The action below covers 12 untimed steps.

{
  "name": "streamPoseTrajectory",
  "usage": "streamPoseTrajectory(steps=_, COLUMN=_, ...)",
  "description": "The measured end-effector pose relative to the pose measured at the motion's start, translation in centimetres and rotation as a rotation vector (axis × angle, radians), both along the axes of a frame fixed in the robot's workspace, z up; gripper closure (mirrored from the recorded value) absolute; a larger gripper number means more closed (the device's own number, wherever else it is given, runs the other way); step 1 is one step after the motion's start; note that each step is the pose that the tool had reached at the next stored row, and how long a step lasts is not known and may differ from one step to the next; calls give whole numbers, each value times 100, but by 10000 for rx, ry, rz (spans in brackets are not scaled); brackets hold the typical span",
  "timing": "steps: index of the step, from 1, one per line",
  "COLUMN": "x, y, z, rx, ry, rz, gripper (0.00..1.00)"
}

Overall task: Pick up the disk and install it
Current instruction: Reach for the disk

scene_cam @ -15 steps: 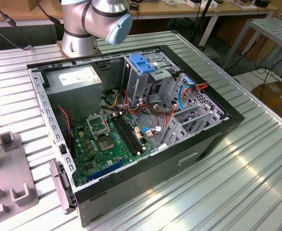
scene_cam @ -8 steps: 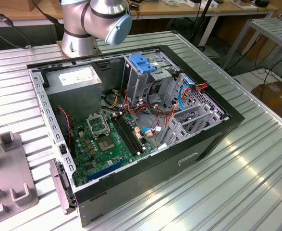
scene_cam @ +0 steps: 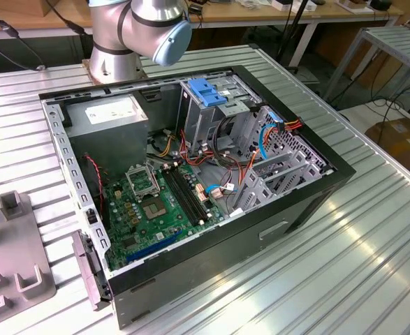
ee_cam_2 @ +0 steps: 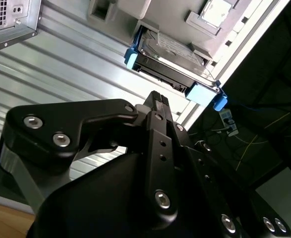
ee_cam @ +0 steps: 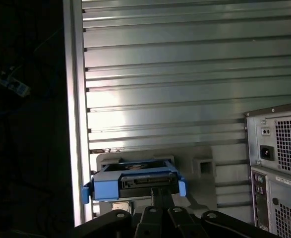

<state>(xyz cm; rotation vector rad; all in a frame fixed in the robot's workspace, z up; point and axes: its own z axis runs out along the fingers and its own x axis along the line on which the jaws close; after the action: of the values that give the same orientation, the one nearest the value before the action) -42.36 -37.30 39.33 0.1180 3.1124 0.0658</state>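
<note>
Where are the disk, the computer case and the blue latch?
disk [ee_cam: 134,181]: first wrist view, its front end.
computer case [scene_cam: 309,202]: exterior view, black side wall.
blue latch [scene_cam: 208,91]: exterior view, top face.

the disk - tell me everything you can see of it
The disk is a flat rectangular drive, grey metal on its broad face with a dark edge. A bright blue plastic carrier frames it, and the carrier's ends stick out at two corners. It lies in a pale grey holder near the edge of the ribbed metal table. The gripper is right at its near edge; I cannot tell whether they touch.
</note>
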Motion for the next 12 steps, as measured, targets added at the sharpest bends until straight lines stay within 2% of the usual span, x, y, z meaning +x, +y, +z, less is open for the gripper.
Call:
streamPoseTrajectory(steps=3, x=1, y=0, z=0, rx=-55, ry=0, rz=1, gripper=90)
streamPoseTrajectory(steps=8, x=-5, y=0, z=1, rx=-57, ry=14, rz=0, gripper=90)
streamPoseTrajectory(steps=12, x=-48, y=0, z=0, rx=-57, ry=65, rz=0, gripper=90)
